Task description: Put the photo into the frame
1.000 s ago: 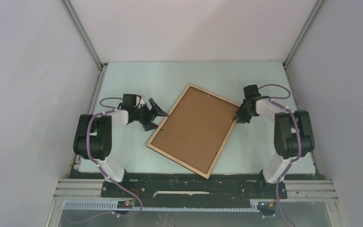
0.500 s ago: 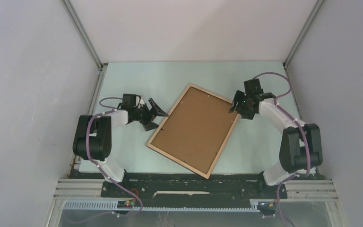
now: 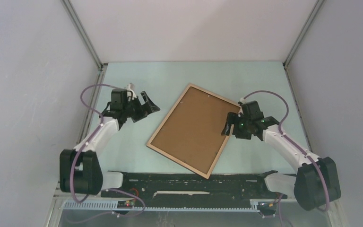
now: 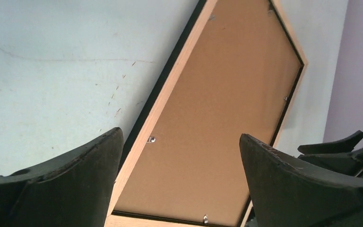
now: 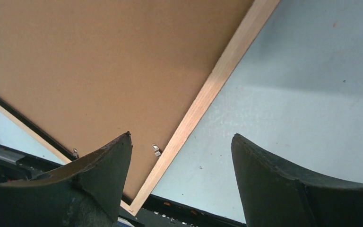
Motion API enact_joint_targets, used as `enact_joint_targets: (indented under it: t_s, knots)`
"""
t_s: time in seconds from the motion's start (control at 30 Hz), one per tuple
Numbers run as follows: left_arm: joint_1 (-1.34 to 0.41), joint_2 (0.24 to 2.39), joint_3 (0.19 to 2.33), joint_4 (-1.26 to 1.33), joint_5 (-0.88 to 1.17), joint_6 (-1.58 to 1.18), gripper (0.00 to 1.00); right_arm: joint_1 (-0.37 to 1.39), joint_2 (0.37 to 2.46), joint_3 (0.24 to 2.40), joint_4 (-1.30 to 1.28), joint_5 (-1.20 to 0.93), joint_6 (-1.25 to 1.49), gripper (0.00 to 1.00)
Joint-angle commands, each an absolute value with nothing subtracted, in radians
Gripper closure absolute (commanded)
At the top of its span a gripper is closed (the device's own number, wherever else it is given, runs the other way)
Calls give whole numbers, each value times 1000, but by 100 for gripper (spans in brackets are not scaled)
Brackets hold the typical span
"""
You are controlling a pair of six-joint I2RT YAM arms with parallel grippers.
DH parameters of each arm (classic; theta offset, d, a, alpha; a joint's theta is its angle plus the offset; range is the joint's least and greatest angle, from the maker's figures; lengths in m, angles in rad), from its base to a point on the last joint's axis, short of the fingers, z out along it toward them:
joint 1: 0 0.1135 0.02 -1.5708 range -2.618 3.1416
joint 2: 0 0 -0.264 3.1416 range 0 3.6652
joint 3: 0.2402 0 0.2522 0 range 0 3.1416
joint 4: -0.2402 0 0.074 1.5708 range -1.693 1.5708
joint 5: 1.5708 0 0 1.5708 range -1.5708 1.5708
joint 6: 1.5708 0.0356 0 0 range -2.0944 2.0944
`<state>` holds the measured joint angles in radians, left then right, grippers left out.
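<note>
Here the frame (image 3: 168,115) lies back-up. The left gripper (image 3: 146,108) gapes left of it, the right gripper (image 3: 228,125) over its right rim.

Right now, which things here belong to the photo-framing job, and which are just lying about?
Job: the frame, back up; left claw and right claw, both open. The photo isn't in view.
Just there: brown backing board seated in the frame; the table.

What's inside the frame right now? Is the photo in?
The frame lies back-up on the table. The brown backing board fills its opening, with small metal tabs at the rim. Anything beneath the board, photo included, is covered, so I can't tell.
</note>
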<state>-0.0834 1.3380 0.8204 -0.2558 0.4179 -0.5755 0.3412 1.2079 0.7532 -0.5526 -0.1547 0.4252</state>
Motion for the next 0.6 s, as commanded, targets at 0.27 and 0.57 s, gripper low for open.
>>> enact_joint_targets:
  t_s: [0.27,0.57]
  knots:
    - [-442,912,760,-271,354,-534,0,215,1124,708,-483,-350,417,16]
    - [-916,916,746,-270,-46,-644,0,145,1028,699,-566,-355,479,16]
